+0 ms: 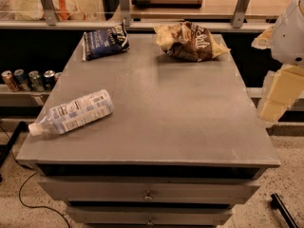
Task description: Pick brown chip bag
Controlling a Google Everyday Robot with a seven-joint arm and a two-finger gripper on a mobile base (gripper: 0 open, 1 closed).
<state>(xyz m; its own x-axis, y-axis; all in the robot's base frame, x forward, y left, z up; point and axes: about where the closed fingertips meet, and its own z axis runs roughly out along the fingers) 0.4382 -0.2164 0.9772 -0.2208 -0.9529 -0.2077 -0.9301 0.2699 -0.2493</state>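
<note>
The brown chip bag (190, 42) lies crumpled at the far right of the grey table top (166, 103), with a dark brown middle, white lettering and pale yellow-tan ends. My gripper (278, 98) hangs off the table's right edge, pale yellow below the white arm (290, 30). It is to the right of the bag, nearer the camera, and apart from it, holding nothing that I can see.
A smaller dark blue snack bag (104, 42) lies at the far left of the table. A plastic water bottle (73, 113) lies on its side at the front left. Several cans (29, 79) stand on a low shelf to the left. Drawers (148, 190) sit under the table top.
</note>
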